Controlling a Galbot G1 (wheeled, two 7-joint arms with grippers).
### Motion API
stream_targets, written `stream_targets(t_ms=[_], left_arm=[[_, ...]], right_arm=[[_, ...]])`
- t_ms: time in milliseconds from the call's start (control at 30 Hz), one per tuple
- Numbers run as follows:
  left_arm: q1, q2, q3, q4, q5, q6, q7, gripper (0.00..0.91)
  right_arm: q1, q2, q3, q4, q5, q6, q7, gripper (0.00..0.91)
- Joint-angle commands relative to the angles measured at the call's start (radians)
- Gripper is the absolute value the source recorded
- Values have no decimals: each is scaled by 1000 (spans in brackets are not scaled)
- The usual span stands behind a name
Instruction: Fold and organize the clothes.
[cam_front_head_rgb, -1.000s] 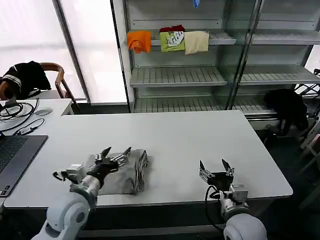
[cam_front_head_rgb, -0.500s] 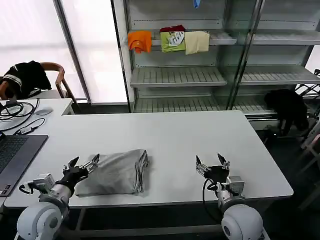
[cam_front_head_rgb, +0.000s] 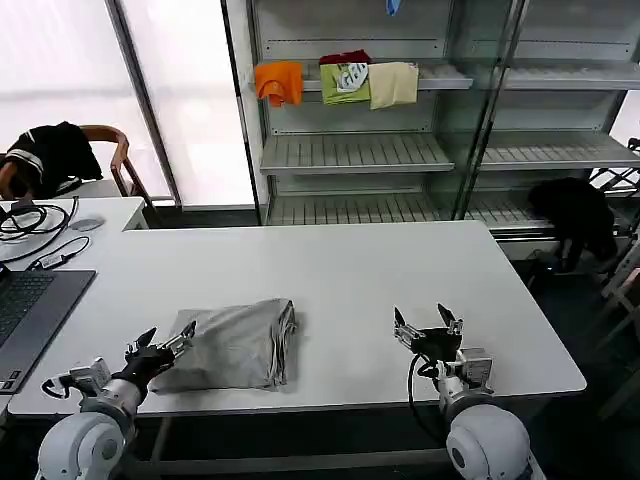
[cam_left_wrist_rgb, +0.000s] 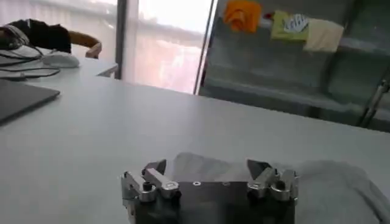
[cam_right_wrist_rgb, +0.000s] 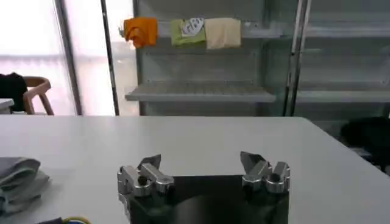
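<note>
From my seat I see a white table (cam_front_head_rgb: 400, 270) ahead, with a metal shelving unit (cam_front_head_rgb: 355, 150) behind it holding orange, green and cream garments (cam_front_head_rgb: 338, 80). Bright windows (cam_front_head_rgb: 190, 90) wash the left wall. A wooden chair (cam_front_head_rgb: 115, 155) stands by a side desk with what looks like a laptop (cam_front_head_rgb: 30, 305).

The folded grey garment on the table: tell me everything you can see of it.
The folded grey garment is a light grey top of soft, cotton-like cloth, folded into a rough rectangle with stacked layers showing along its edge toward the robot's right. It lies flat on the white table, near the front edge on the robot's left side. The left tool is open at its near-left corner, holding nothing; whether it touches the cloth is unclear. The right tool, open, stands well apart.
</note>
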Motion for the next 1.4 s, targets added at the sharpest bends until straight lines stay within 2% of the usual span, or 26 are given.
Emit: stream_targets(t_ms=[33,367,400,433,467,500,567,600,833,867,1400], left_arm=[[4,-6,5,55,14,-11,23,907],[-5,-5,22,81,32,-15,49,907],[-5,-5,22,84,34,-17,50,856],[-5,-5,22,87,35,-16,51,846],[-5,-3,22,89,38,-18,55,776],[-5,-1,22,93,39,-18,57,645],[-4,1,22,94,41,-23,59,474],[-4,2,22,94,43,-24,60,252],[-2,2,26,86,45,-27,62,91],[-1,2,27,86,45,-28,62,40],[2,2,23,75,43,-62,75,10]], right_arm=[[2,1,-1,-2,1,1,0,907],[-3,3,-2,2,-1,2,0,907],[-4,3,-3,2,0,3,0,907],[-4,3,-3,2,0,3,0,907],[-4,3,-3,1,0,4,-1,907],[-5,2,-3,1,0,4,-1,907],[-5,2,-3,1,0,5,-1,907],[-5,2,-3,0,1,6,0,907],[-6,4,-4,0,0,7,0,907],[-5,4,-3,0,0,7,0,907],[-18,6,3,5,-8,9,3,907]])
